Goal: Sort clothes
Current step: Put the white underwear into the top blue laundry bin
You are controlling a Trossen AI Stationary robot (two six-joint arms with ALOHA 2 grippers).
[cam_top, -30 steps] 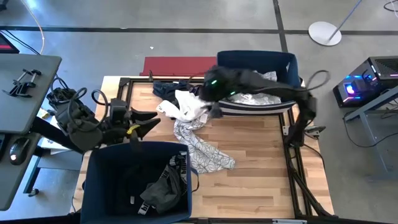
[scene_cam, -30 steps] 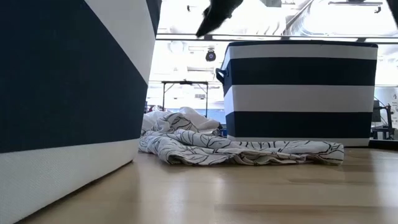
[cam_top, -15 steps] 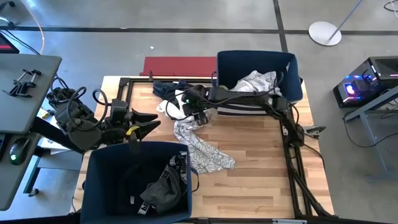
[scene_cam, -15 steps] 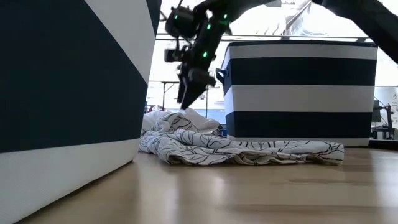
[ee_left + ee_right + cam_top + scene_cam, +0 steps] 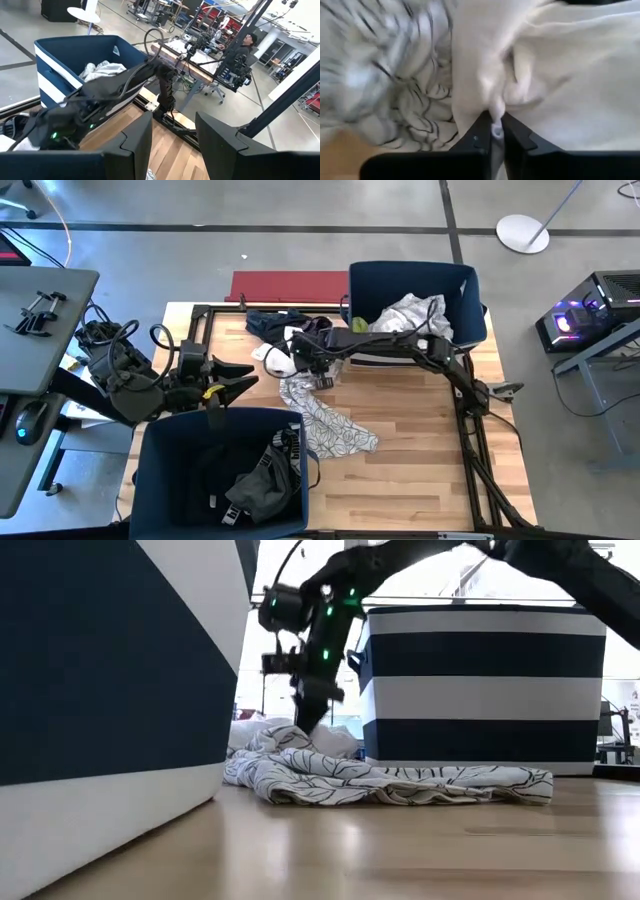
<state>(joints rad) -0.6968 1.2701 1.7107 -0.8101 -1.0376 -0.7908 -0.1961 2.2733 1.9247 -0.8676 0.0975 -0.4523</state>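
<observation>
Right gripper pinching the white garment at the clothes pile

The white garment (image 5: 540, 75) lies in the pile at the far middle of the table (image 5: 420, 440), touching the light patterned garment (image 5: 325, 425) that spreads toward the near side and lying just beside a dark garment (image 5: 275, 322). The right gripper (image 5: 493, 131) is down on it, jaws nearly closed with a fold of white fabric between the fingertips. More light clothes sit in the far striped bin (image 5: 470, 305); dark clothes fill the near bin (image 5: 150, 480). The left gripper (image 5: 240, 375) hovers at the table's left edge, jaws spread apart and holding nothing.
</observation>
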